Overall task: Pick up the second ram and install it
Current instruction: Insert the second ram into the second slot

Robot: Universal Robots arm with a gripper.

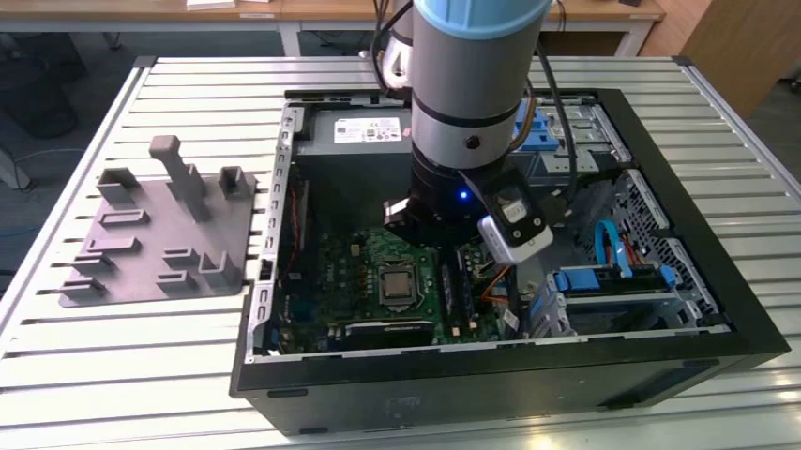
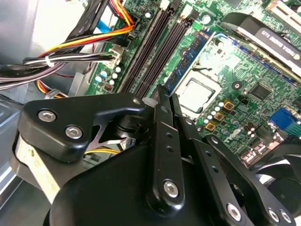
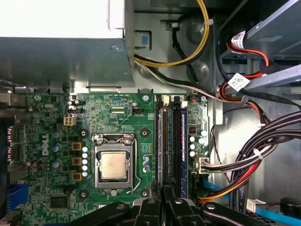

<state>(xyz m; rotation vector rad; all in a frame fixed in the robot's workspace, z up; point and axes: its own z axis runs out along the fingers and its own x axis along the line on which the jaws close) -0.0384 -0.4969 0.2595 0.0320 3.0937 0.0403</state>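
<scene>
Looking into the open computer case (image 1: 501, 384) on the slatted table (image 1: 75, 375), you see the arm (image 1: 470, 103) standing upright over the green motherboard (image 3: 117, 113), with its wrist low inside the case. The grey tray (image 1: 138, 234) with the upright pegs lies on the table at the exterior view's left, beside the case and well apart from the arm.

In the second wrist view, the claw (image 2: 164, 92) is closed: its two black fingers (image 2: 162, 136) lie side by side with almost no gap. The fingertips are just above the row of memory slots (image 3: 171, 141), which runs beside the square silver socket (image 3: 113, 165).

The second ram (image 2: 188, 59) stands on its long edge in the slot line nearest to the socket. It is a thin blue stick with black chips on the side you see. Its near end runs right up to the fingertips and passes under them. You cannot tell from these pictures whether the fingertips pinch this end, only touch it, or stay a little above it. In the first wrist view the claw (image 3: 162, 193) is in line with the same stick (image 3: 160, 141), and the slots next to it look dark.

A bundle of black, yellow and red cables (image 2: 70, 56) passes at the far side of the slots from the socket, apart from the claw.
</scene>
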